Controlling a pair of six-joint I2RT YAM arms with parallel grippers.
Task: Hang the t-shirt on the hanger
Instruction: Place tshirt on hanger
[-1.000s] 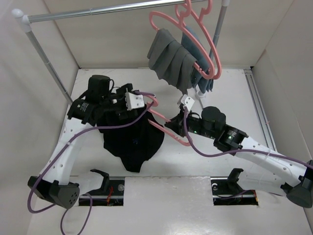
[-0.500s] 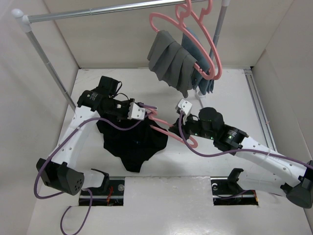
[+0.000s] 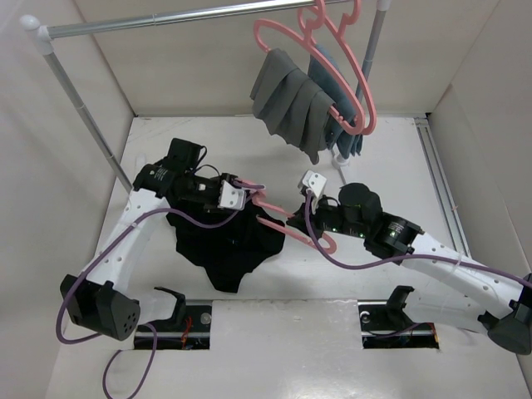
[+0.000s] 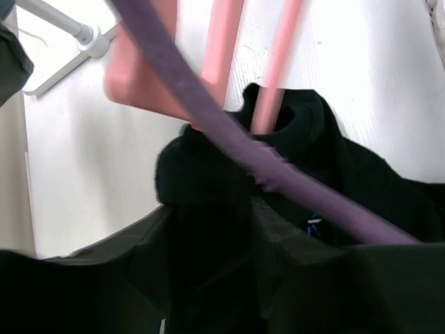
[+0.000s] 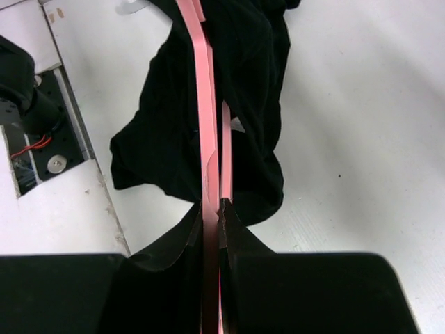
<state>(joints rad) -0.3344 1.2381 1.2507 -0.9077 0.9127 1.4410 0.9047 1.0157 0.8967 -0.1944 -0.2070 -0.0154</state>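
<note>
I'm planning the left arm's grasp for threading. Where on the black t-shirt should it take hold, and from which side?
Probably the bunched opening rim of the t-shirt, where the hanger enters. Come from the robot's left, opposite the right gripper clamping the hanger. That rim stands raised.

A white table top (image 3: pixel 391 158) is spread beneath the left claw (image 3: pixel 248 196) and the right claw (image 3: pixel 293 221). It is enclosed by plain white panels: a back wall (image 3: pixel 191 75) well beyond both claws, a left wall (image 3: pixel 41 208) outward of the left claw, and a right wall (image 3: pixel 499 125) outward of the right claw. A metal garment rail (image 3: pixel 166 18) is carried high beyond the claws, on a left post (image 3: pixel 83 108) and a right post (image 3: pixel 371 41). A grey metal track (image 3: pixel 443 183) is laid along the table edge, well outward of the right claw. The scene is evenly and softly lit
</note>
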